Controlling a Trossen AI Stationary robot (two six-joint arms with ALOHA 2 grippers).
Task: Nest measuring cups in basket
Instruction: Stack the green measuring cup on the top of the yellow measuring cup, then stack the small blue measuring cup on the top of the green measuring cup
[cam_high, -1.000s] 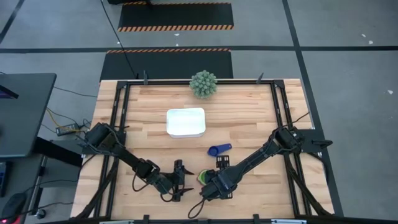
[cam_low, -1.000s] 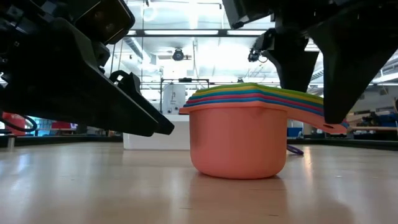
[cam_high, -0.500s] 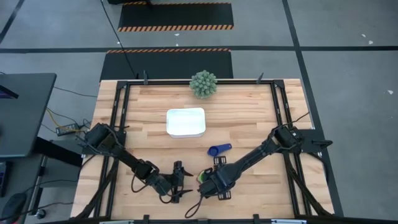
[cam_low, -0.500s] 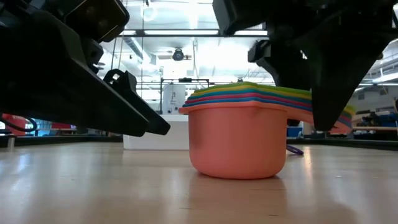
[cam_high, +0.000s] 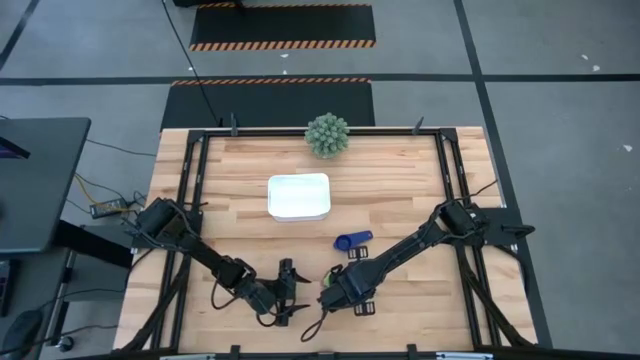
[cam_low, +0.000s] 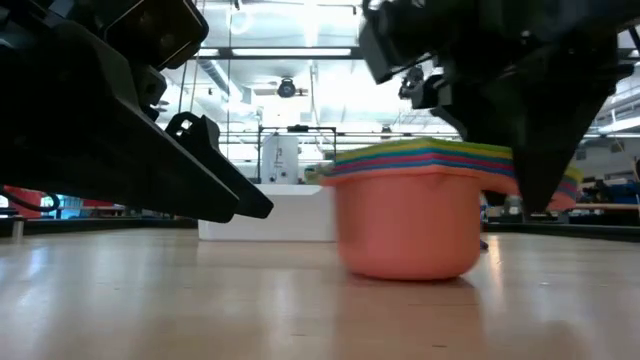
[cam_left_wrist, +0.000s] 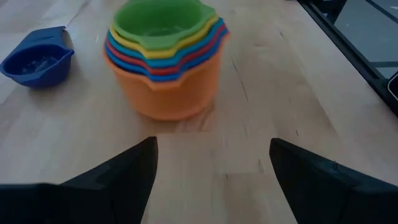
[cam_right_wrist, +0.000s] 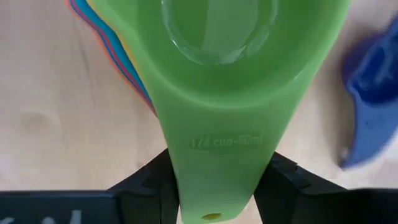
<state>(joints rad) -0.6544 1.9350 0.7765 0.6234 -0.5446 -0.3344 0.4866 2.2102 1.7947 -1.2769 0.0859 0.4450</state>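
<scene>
The measuring cups stand nested in one stack (cam_high: 325, 283) (cam_low: 405, 220) (cam_left_wrist: 165, 62): orange at the bottom, green on top, near the table's near edge. One dark blue cup (cam_high: 350, 241) (cam_left_wrist: 37, 59) lies apart on the wood, farther in. The white basket (cam_high: 298, 196) sits near the table's middle. My right gripper (cam_high: 332, 290) (cam_right_wrist: 217, 186) is shut on the stack's handles. My left gripper (cam_high: 291, 289) (cam_left_wrist: 211, 158) is open and slants down, just left of the stack, apart from it. My right gripper has the stacked handles (cam_right_wrist: 217, 155) pinched between its two fingers (cam_right_wrist: 155, 183), one on each long side of the green top handle. It comes from above, slanting down (cam_low: 540, 185). The stack stays upright. The orange bottom cup (cam_low: 405, 265) touches the wood.
A green spiky ball plant (cam_high: 327, 134) stands at the far edge, behind the basket. Black frame rails (cam_high: 190, 190) run along the table's left, right and far sides. Bare wood lies between the stack and the basket.
The stack has shifted a little toward the table's right and far side with my right gripper on its handles, and it has stayed upright.
</scene>
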